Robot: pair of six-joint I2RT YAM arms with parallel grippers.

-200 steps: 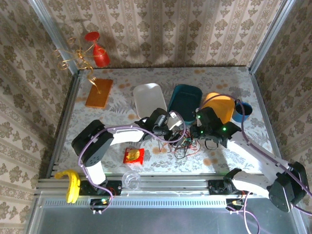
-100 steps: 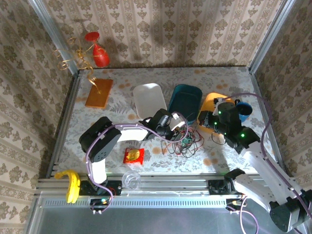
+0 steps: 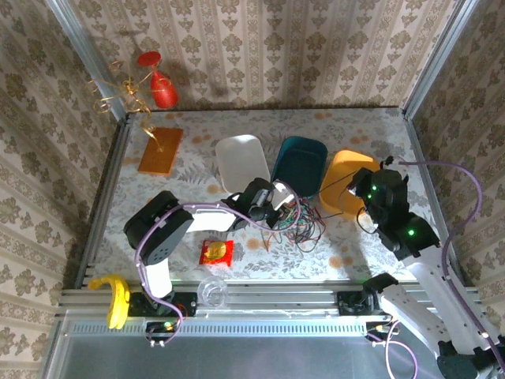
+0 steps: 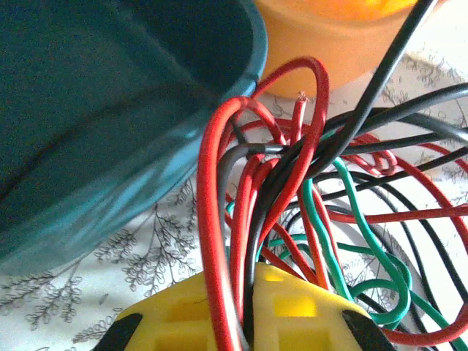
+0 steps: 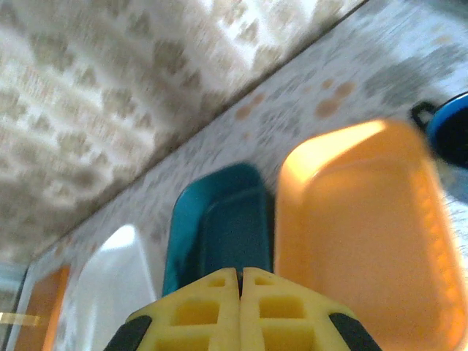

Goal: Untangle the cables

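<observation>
Gripping cables: left gripper clamped on red and black strands, beside teal bin.
Right gripper: fingers pressed together, near orange tray.

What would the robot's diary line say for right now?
left hand: shut on cables | right hand: shut, by orange tray | cables: tangled beside teal tray
</observation>
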